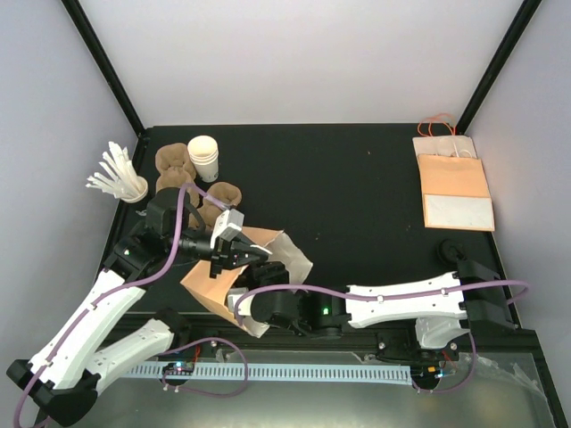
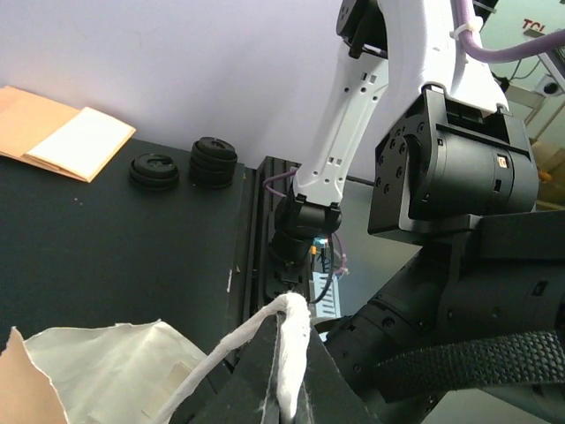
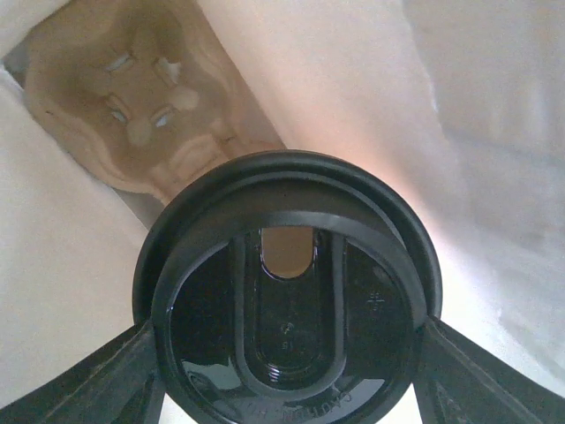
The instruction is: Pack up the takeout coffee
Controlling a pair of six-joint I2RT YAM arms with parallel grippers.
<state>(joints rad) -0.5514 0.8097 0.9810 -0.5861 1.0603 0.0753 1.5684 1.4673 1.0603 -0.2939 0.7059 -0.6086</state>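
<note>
Between the fingers of my right gripper [image 3: 287, 353] sits the takeout coffee [image 3: 291, 203]. The jaws are spread wide and press the black lid's rim on both sides, so I read it as a grasp, held down inside the brown paper bag [image 1: 210, 283] with a moulded pulp carrier [image 3: 132, 97] lying deeper in. Beside it, my left gripper [image 2: 284, 380] is clenched tight on a white paper strip [image 2: 256, 331] at the bag's mouth.
</note>
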